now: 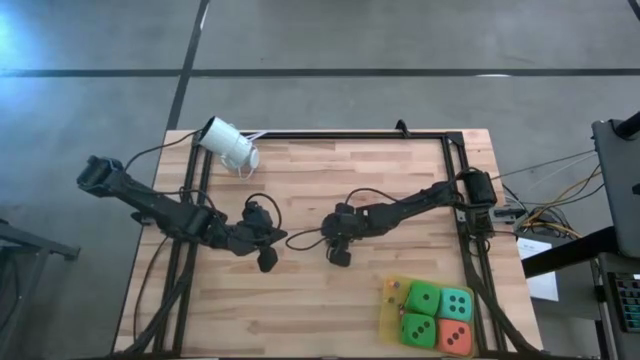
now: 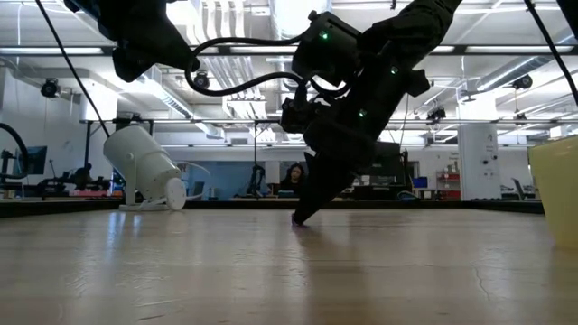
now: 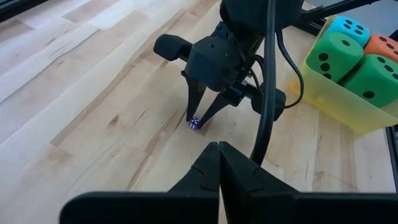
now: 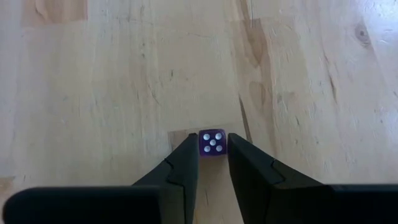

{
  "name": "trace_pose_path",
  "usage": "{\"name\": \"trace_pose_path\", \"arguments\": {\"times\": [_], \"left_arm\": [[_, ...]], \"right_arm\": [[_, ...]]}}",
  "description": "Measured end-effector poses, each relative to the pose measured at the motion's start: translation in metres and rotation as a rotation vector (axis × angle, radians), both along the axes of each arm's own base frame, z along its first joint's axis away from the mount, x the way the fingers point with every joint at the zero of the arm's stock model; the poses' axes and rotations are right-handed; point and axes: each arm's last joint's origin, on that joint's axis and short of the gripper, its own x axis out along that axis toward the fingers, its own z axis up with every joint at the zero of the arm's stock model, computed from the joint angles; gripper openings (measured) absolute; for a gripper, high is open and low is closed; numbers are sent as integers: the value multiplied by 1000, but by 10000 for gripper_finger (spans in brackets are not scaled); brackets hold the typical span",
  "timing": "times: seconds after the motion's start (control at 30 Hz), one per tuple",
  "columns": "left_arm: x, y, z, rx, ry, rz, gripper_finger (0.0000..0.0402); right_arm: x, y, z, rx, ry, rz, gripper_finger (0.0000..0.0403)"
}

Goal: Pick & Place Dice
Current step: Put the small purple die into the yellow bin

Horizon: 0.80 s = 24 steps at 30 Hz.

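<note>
Four soft dice sit in a yellow tray [image 1: 390, 300] at the table's near right: two green [image 1: 424, 297] [image 1: 417, 329], one teal [image 1: 457, 303], one orange-red [image 1: 455, 338]. The left wrist view shows them too, with a green one [image 3: 334, 55] in front. My right gripper [image 1: 340, 258] is at the table's middle, tipped down to the wood and shut on a tiny purple die [image 4: 212, 142] with white pips. My left gripper [image 1: 267, 260] hovers just left of it, shut and empty [image 3: 219, 155]. My right gripper pinches the tiny purple die [image 3: 194, 123] between its two fingertips [image 4: 189, 149], one on each side face. The fingers come from above, slanting down steeply. The die is at table level, with its five-pip face showing between the tips.
A white cylindrical device [image 1: 228, 143] lies near the far left corner, also in the low view [image 2: 144, 167]. A black frame [image 1: 350, 135] runs along the table's edges. The tray's wall [image 2: 555, 190] stands at the right. Bare wood lies between the grippers and the tray.
</note>
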Motion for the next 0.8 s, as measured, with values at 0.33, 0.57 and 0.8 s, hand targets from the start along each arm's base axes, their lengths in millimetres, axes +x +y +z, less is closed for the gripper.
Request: {"name": "trace_pose_path", "arguments": {"times": [0.33, 0.57, 0.8], "left_arm": [[0, 0, 0, -1, 0, 1, 2], [0, 0, 0, -2, -1, 2, 2], [0, 0, 0, 0, 4, 2, 2]], "right_arm": [[0, 0, 0, 1, 1, 1, 60], [0, 0, 0, -27, 2, 44, 59], [-1, 4, 23, -63, -21, 110, 59]]}}
